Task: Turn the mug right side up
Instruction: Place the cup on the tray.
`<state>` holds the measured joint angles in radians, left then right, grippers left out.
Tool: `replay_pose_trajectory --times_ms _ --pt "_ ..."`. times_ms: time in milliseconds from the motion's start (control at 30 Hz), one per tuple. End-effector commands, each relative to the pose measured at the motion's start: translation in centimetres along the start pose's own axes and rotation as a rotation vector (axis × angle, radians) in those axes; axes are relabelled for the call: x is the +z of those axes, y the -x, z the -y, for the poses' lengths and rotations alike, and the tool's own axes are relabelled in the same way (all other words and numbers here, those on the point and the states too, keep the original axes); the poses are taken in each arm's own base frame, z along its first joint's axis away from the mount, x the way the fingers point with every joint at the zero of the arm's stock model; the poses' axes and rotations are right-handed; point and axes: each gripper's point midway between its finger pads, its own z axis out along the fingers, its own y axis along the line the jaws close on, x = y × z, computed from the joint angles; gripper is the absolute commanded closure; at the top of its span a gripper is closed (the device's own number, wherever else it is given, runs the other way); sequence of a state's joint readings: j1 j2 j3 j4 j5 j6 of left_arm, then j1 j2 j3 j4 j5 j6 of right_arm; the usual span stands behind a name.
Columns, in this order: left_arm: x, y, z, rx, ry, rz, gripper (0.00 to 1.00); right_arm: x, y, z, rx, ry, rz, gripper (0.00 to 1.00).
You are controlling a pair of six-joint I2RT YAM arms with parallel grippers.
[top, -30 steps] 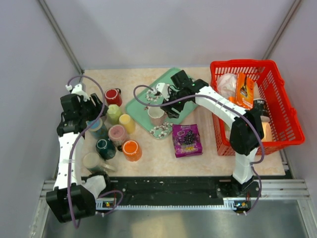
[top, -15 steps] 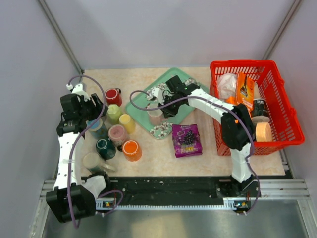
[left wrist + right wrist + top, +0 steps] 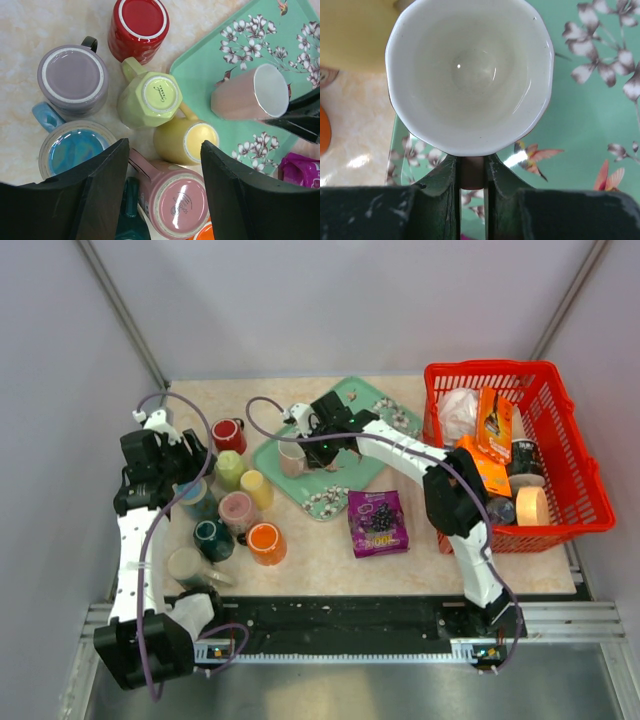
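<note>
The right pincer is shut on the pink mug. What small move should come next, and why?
Probably carry the mug a little further left, then let go. The right pincer is shut on it, and it is about upright over the tray, opening up.

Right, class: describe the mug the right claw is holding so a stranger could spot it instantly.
Find the green floral tray mid-table. The mug is at its left end, about upright, pale pink outside, white inside. Unlike the other mugs, clustered off the tray, it is gripped by the right claw.
</note>
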<state>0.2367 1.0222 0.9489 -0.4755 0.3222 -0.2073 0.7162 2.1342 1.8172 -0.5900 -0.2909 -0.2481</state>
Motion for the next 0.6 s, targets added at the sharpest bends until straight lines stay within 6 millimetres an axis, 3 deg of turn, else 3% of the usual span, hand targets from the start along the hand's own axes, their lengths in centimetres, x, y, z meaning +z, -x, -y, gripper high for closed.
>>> replay_pose_trajectory --times_ms 0,233,567 --pt "-1.1 1.9 0.2 0.033 0.001 0.064 0.36 1.5 5.8 0.1 0.034 -0.093 0.132 1.00" --pt "-1.5 2.2 0.3 0.030 0.004 0.074 0.36 3.2 8.4 -0.1 0.078 -0.181 0.190 1.00" --pt "-2.0 2.1 0.3 0.007 0.004 0.087 0.36 5.0 8.0 0.5 0.130 -0.210 0.183 1.00"
